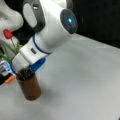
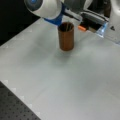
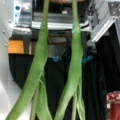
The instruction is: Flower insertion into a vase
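Green flower (image 3: 40,65) stems hang lengthwise before the wrist; vase (image 1: 29,86) upright, pincer grip indiscernible.

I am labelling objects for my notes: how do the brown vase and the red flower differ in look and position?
In a front view the vase is a plain dark-brown cylinder standing upright on the white table; the flower is a small red bud on a thin stem with green leaves, higher and further left. The vase is wide and matte, the flower slender.
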Motion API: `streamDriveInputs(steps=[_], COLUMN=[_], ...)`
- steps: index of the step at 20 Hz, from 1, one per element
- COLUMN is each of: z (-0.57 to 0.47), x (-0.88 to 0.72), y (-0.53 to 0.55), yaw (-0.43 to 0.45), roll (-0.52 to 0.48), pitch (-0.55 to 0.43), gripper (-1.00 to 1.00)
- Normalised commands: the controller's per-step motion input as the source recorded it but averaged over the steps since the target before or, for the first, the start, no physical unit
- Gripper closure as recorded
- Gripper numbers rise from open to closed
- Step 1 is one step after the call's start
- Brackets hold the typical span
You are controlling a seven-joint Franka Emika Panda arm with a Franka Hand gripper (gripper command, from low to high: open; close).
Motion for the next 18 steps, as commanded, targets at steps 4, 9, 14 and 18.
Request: streamDriveInputs(steps=[4,9,14,18], z=[0.03,-0.08,-0.18,-0.17], x=[0.03,-0.11,-0.23,-0.18], y=[0.42,0.34,0.31,0.37], yaw=[0.048,0.086,0.093,0.021], roll=[0.215,0.142,0.096,0.115], pitch=[-0.731,-0.793,-0.862,-0.576], gripper=[-1.00,-1.00,-1.00,-1.00])
